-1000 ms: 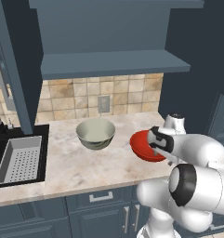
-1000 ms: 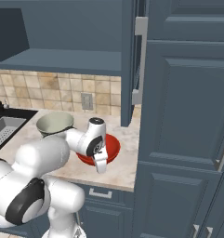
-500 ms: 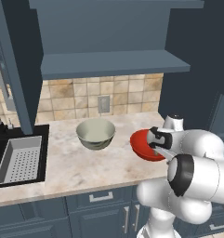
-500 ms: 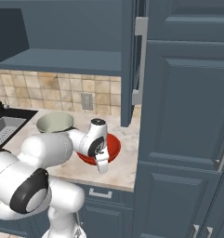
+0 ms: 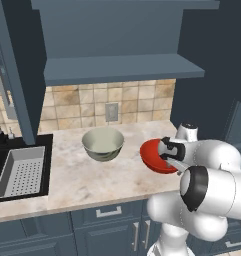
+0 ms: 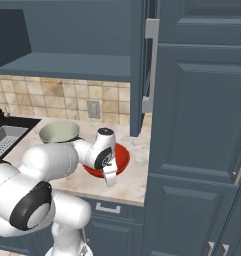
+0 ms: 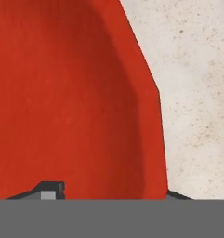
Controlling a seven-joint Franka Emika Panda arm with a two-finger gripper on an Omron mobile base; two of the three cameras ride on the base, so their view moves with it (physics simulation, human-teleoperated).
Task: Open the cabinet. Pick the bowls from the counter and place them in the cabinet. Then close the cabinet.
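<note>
The red bowl (image 5: 153,152) (image 6: 123,156) (image 7: 76,93) rests on the beige counter (image 5: 72,175) near its right end. My gripper (image 5: 173,161) (image 6: 110,178) (image 7: 113,193) is down at its near rim. One fingertip (image 7: 49,190) is inside the bowl and the other sits just outside the rim, with a gap left on the inner side. The cream-white bowl (image 5: 103,143) (image 6: 58,131) stands to the left, untouched. The cabinet (image 5: 122,67) (image 6: 67,65) above is open, its shelf bare.
A black sink (image 5: 19,170) (image 6: 4,140) with a perforated tray lies at the counter's left. The open cabinet door (image 6: 142,65) with its silver handle (image 6: 151,65) hangs above the red bowl. Tall dark cupboards stand on the right.
The hand stays low at the red bowl's rim, and the arm's elbow has shifted only slightly. Both bowls lie where they were.
</note>
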